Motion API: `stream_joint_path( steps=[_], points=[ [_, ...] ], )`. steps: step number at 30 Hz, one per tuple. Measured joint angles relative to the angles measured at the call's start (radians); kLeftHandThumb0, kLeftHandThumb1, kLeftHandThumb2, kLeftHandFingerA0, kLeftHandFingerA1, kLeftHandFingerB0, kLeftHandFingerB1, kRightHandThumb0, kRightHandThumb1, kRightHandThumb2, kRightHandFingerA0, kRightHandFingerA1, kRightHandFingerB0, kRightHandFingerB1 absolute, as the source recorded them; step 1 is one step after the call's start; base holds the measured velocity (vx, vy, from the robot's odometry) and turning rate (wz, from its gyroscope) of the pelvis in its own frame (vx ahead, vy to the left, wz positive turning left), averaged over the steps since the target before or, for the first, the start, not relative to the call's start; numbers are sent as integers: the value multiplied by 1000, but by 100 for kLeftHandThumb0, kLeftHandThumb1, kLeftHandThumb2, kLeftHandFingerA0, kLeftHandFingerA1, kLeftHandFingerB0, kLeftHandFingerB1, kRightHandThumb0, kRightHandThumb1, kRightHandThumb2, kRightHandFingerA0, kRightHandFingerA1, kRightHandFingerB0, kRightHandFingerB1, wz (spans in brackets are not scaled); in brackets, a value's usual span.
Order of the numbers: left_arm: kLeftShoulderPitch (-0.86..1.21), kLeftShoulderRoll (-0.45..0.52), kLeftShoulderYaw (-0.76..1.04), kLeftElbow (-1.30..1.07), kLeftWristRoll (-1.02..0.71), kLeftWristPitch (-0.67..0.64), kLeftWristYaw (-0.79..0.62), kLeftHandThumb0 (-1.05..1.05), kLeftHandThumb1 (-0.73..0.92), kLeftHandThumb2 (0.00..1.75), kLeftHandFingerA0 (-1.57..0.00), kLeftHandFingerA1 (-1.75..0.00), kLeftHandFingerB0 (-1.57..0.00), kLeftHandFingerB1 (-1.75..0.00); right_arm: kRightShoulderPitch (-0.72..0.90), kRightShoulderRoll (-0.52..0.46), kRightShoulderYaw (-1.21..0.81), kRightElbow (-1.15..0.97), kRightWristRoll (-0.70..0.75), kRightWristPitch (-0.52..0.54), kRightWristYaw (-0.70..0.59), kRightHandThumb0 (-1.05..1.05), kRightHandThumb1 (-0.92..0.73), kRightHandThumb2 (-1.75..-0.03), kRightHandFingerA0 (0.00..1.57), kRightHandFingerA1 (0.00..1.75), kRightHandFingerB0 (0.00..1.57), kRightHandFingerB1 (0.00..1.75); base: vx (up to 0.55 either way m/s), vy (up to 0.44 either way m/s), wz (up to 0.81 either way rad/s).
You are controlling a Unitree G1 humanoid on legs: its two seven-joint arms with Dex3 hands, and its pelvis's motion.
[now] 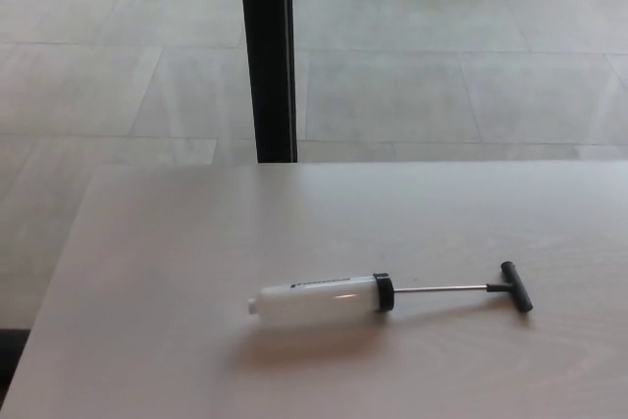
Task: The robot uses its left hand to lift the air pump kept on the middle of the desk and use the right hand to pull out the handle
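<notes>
Pale wood, faintly grained, makes up the desk (177,272), which fills the lower half of the head view; its far edge runs straight across the middle of the picture and its left edge slants down towards the bottom corner. The air pump (324,299) is laid flat on this surface, a little below the middle and slightly right of centre, with its long axis nearly parallel to the far edge. Its white barrel points left, a black collar (384,292) closes the right end, and a thin metal rod (438,289) is drawn out from it to the black T-shaped handle (516,286), which rests on the wood well apart from the barrel. A soft shadow is cast beneath the barrel.

Beyond the desk, a floor of large grey tiles (442,76) is seen, crossed by pale joints. A black upright post (267,51) rises from behind the far edge to the top of the picture; a dim sheen beside it may be glass, though this cannot be confirmed.

Neither robot hand is shown, so nothing can be said of their fingers.
</notes>
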State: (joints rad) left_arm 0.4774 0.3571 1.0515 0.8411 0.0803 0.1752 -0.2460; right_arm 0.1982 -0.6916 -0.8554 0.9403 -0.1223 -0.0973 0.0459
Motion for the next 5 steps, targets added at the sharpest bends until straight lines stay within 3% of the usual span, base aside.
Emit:
stream_joint_path(
  steps=[3,4,5],
  points=[
    [-4,2,44,101,-40,0,-6,-61,72,63,-45,-46,-31,-36,2,35,-56,68,37,-21,-1,-76,-58,-95,19,57,11,45,0,0,0],
    [-5,2,53,125,-50,0,-8,-59,60,94,-38,-58,-26,-48,2,45,-67,82,47,-27,0,-74,-61,-97,40,69,12,44,0,0,0],
    [-8,3,66,158,-64,-2,-12,-58,61,95,-38,-59,-33,-52,2,59,-80,98,59,-36,2,-70,-76,-63,48,96,19,32,0,0,0]
  ],
)
